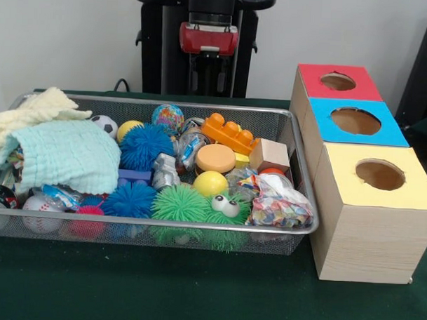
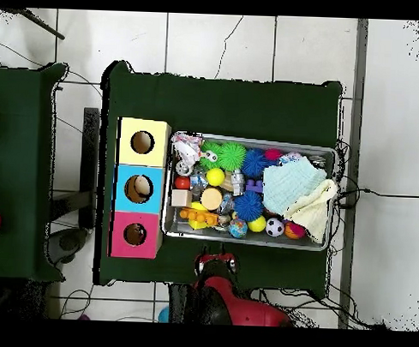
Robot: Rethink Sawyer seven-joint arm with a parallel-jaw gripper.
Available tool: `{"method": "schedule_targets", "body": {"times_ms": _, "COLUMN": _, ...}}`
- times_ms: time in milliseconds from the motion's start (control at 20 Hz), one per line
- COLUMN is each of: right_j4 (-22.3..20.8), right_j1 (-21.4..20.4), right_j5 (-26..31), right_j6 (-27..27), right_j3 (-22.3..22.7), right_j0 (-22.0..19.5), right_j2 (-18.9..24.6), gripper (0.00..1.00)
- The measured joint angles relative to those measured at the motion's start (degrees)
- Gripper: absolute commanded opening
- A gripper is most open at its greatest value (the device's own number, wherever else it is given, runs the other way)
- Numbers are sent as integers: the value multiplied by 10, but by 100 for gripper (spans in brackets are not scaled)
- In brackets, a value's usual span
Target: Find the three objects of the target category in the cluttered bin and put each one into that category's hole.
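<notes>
The wire mesh bin (image 1: 302, 178) sits on the green table, packed with toys; it also shows in the overhead view (image 2: 334, 193). The hole with the red panel (image 1: 337, 81) tops the box farthest from the camera in the front view; in the overhead view the red-panelled hole (image 2: 134, 234) is nearest the robot. My gripper (image 1: 213, 77) hangs at the far side of the table, behind the bin's far rim, clear of everything. It shows in the overhead view (image 2: 217, 265) just outside the bin. Nothing is visibly in it.
Blue-panelled (image 1: 355, 121) and yellow-panelled (image 1: 380, 174) holes top the other two boxes. The bin holds blue (image 1: 145, 145) and green (image 1: 180, 203) spiky balls, a yellow ball (image 1: 210, 183), a soccer ball (image 1: 104, 124), an orange brick (image 1: 230, 132), a wooden cube (image 1: 270, 155) and a mint cloth (image 1: 68, 155).
</notes>
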Motion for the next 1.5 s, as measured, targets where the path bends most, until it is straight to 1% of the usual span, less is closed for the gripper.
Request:
{"method": "schedule_targets", "body": {"times_ms": 200, "right_j4": 2, "right_j1": -49, "right_j5": 49, "right_j6": 0, "right_j3": 9, "right_j0": -6, "right_j2": 11, "gripper": 100}}
{"method": "schedule_targets", "body": {"times_ms": 300, "right_j4": 3, "right_j1": -71, "right_j5": 60, "right_j6": 0, "right_j3": 14, "right_j0": -8, "right_j2": 16, "gripper": 100}}
{"method": "schedule_targets", "body": {"times_ms": 450, "right_j4": 3, "right_j1": -80, "right_j5": 59, "right_j6": 0, "right_j3": 14, "right_j0": -8, "right_j2": 16, "gripper": 100}}
{"method": "schedule_targets", "body": {"times_ms": 700, "right_j4": 12, "right_j1": -71, "right_j5": 46, "right_j6": 0, "right_j3": 14, "right_j0": -5, "right_j2": 19, "gripper": 100}}
{"method": "schedule_targets", "body": {"times_ms": 950, "right_j4": 25, "right_j1": -69, "right_j5": 44, "right_j6": 0, "right_j3": 14, "right_j0": -2, "right_j2": 39, "gripper": 100}}
{"method": "schedule_targets", "body": {"times_ms": 1500, "right_j4": 45, "right_j1": -66, "right_j5": 44, "right_j6": 0, "right_j3": 12, "right_j0": 0, "right_j2": 64, "gripper": 100}}
